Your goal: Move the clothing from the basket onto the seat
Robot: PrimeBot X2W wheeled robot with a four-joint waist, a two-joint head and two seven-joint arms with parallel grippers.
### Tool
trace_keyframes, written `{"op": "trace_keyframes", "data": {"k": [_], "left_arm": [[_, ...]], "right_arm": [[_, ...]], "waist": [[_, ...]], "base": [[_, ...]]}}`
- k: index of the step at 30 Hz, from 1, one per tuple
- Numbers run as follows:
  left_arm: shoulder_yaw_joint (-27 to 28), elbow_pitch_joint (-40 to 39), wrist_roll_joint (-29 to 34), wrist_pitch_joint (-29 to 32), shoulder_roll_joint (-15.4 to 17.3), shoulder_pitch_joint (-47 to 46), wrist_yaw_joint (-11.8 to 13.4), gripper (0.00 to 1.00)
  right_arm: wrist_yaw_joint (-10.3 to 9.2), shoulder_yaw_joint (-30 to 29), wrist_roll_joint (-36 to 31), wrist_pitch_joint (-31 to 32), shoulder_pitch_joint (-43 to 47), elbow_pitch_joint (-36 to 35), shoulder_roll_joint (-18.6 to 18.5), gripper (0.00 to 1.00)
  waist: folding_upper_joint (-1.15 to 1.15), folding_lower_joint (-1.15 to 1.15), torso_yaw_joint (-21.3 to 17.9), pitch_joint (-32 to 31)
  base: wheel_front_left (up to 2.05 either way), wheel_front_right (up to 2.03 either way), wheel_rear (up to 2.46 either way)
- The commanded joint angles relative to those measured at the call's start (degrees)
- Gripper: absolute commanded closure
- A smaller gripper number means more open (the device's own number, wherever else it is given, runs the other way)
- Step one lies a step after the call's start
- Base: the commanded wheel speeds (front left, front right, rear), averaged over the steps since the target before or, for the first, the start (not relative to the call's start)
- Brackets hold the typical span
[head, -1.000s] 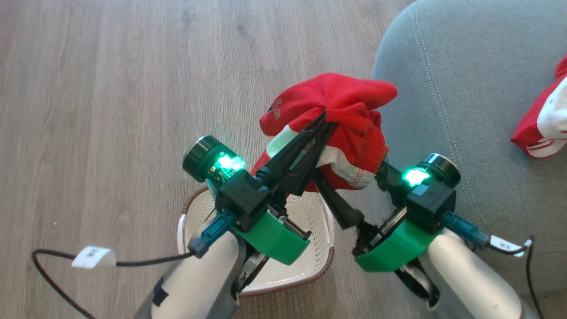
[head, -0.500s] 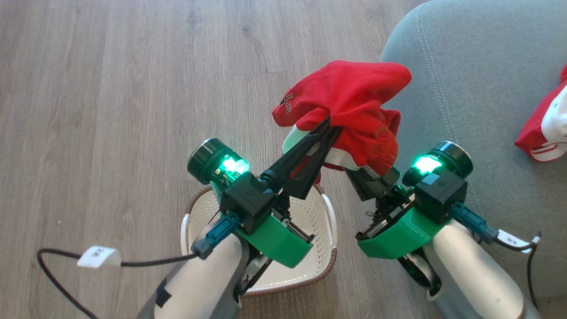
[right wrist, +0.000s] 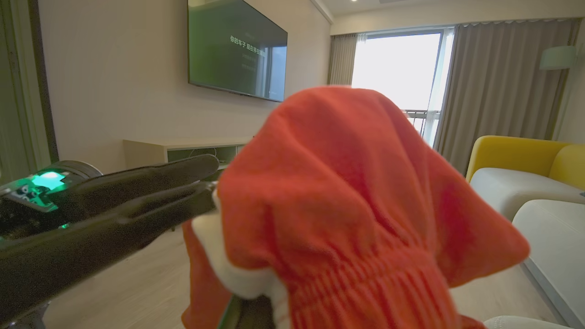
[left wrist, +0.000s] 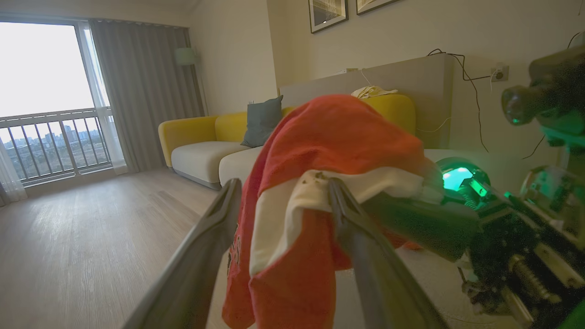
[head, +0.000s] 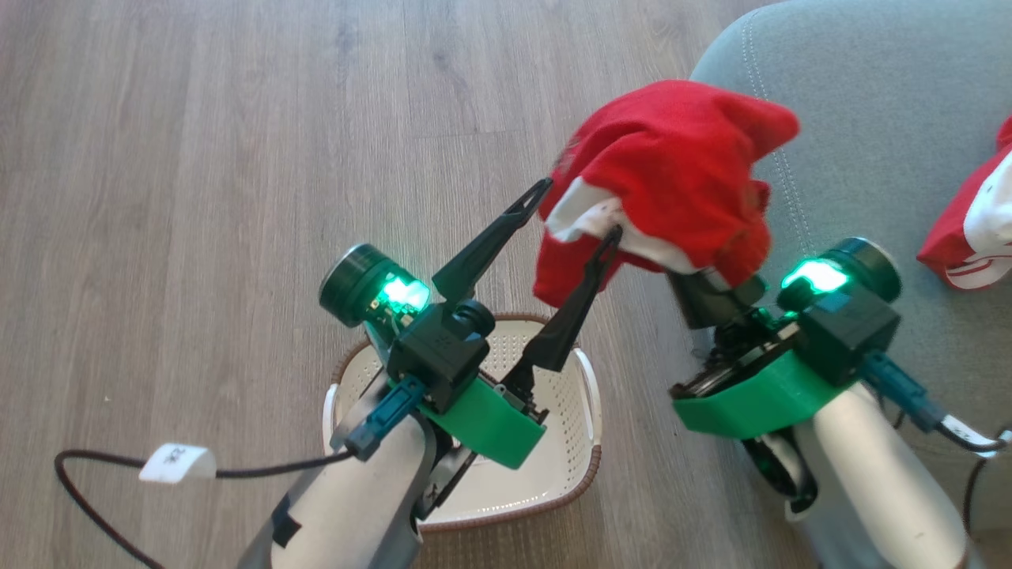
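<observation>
Two hands rise from the bottom of the head view, each wrist lit by one green lamp. Nearest, under the left forearm, one cream basket (head: pixel 545 482) with a brown rim sits on the wood floor (head: pixel 198 158), its perforated white bottom showing. Above it the left hand (head: pixel 579 212) stands wide open, its two dark fingers (head: pixel 478 254) spread in a V and gripping nothing. One fingertip touches the white band of the raised garment (head: pixel 680 158), and in the left wrist view that cloth hangs between the two fingers. The right hand (head: pixel 709 296) is closed, its fingers buried under the raised garment, which drapes over them like a red hood, clear of the basket and overlapping the rounded corner of the seat (head: pixel 870 103) in the head view. Clothing counts two pieces: this one in the air, and a second garment (head: pixel 968 229), red with white trim, lying farther right on the grey-green seat, well apart from both hands. Farthest, the left wrist view shows one yellow sofa (left wrist: pixel 187 132) with one grey cushion (left wrist: pixel 263 121) and two framed pictures (left wrist: pixel 327 11) on the wall.
</observation>
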Motion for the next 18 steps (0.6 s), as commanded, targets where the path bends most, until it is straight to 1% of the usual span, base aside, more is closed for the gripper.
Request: {"op": "trace_keyframes", "data": {"k": [1,10,18], "left_arm": [[2.1,-1.6,0.4,-0.2,0.3,-0.7,0.0,0.00],[2.6,2.6,3.8,-0.2,0.3,2.4,-1.6,0.00],[3.8,7.4,4.8,-0.2,0.4,5.3,-2.7,0.00]], "right_arm": [[-0.01,-0.6,-0.6,-0.4,-0.3,-2.4,1.1,1.00],[-0.01,-8.6,-1.7,-0.4,1.3,-1.1,0.2,1.00],[-0.01,-14.8,-2.4,-0.4,3.4,0.6,0.2,1.00]], "waist": [[0.00,0.00,0.0,-0.1],[0.00,0.00,-0.1,-0.4],[0.00,0.00,-0.7,-0.8]], "base": [[0.00,0.00,0.00],[0.00,0.00,0.00],[0.00,0.00,0.00]]}}
